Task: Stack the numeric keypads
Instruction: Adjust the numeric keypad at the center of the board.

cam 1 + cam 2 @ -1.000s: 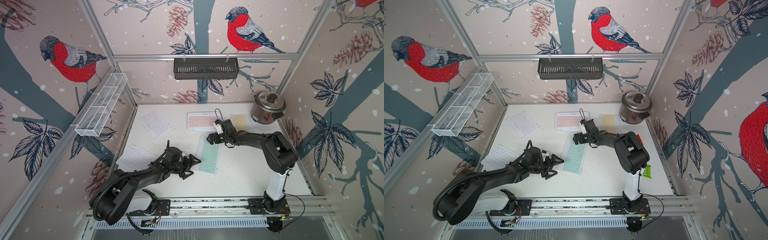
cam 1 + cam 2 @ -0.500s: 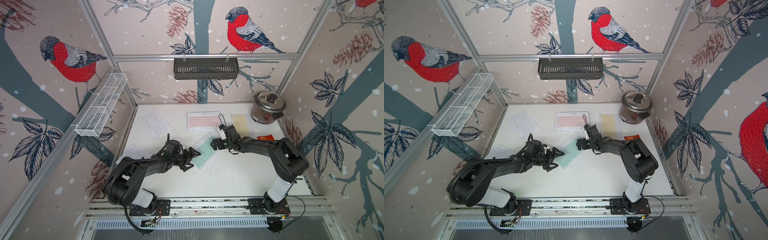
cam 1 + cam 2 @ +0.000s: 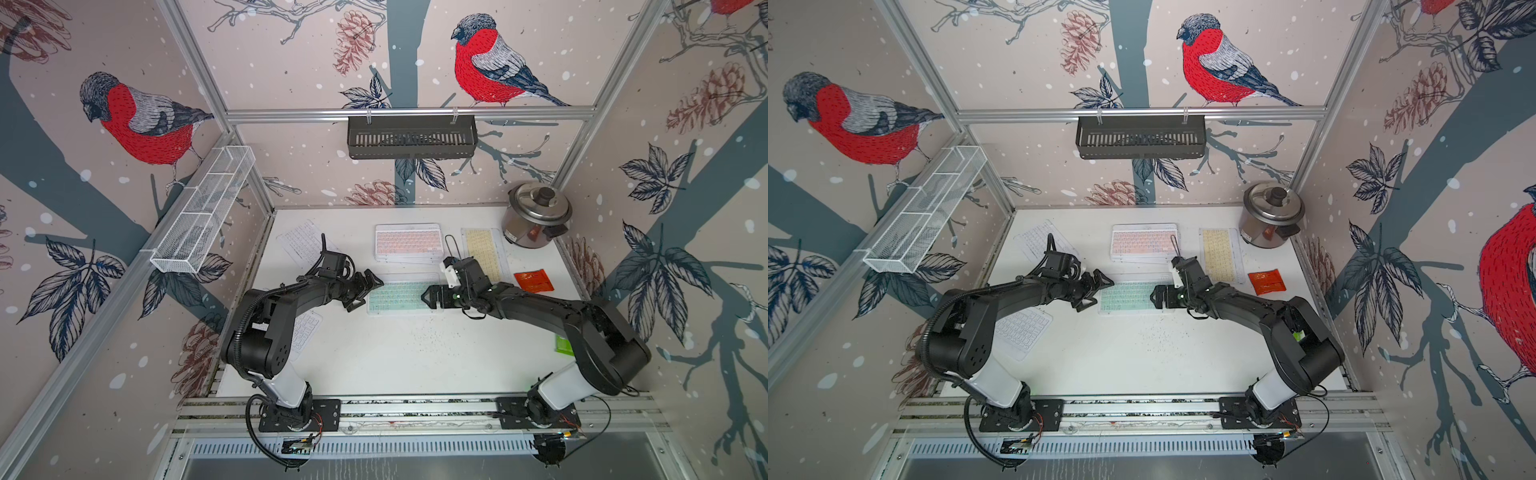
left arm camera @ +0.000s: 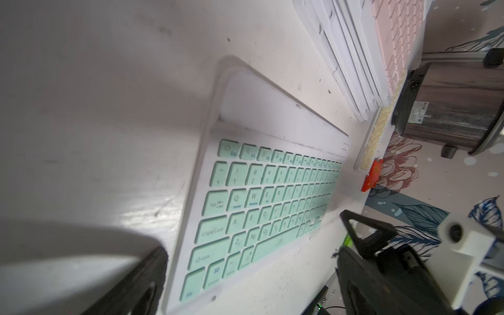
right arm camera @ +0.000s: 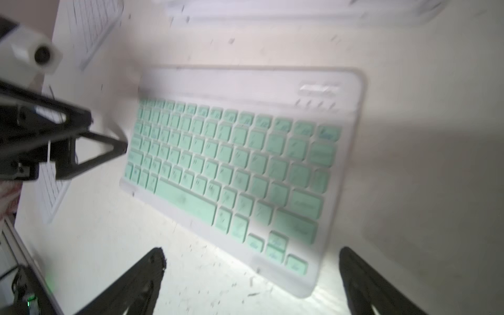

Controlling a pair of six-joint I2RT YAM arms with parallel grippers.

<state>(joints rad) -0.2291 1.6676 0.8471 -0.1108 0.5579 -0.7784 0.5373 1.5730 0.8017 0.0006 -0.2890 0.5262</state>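
**Mint keypad is squared up now, and nobody's holding it**

A second ago your mint keypad (image 3: 397, 294) lay end-on to the pink-topped stack (image 3: 407, 243). Half a second ago it was diagonal. Now its long edge runs parallel to the stack and it sits just in front of it, flat on the tabletop (image 3: 395, 361). So the nudging worked, and it's turned the same way as the pile it belongs on.

Your left fingers (image 3: 372, 280) are spread wide at the keypad's end nearer the stack's left corner. Your right fingers (image 5: 141, 281) are spread just as wide at the end nearer the right corner. Neither pair is pinching anything. The tips are right at the keypad's edges, but I can't tell if they're touching.

There's a yellow keypad (image 3: 482, 253) just right of the stack and two white keypads (image 3: 301, 243) off to its left, so you've got plenty left to do.

My guess is the lift onto the stack comes next. That frame is thin and low, so watch for the fingers slipping over it.
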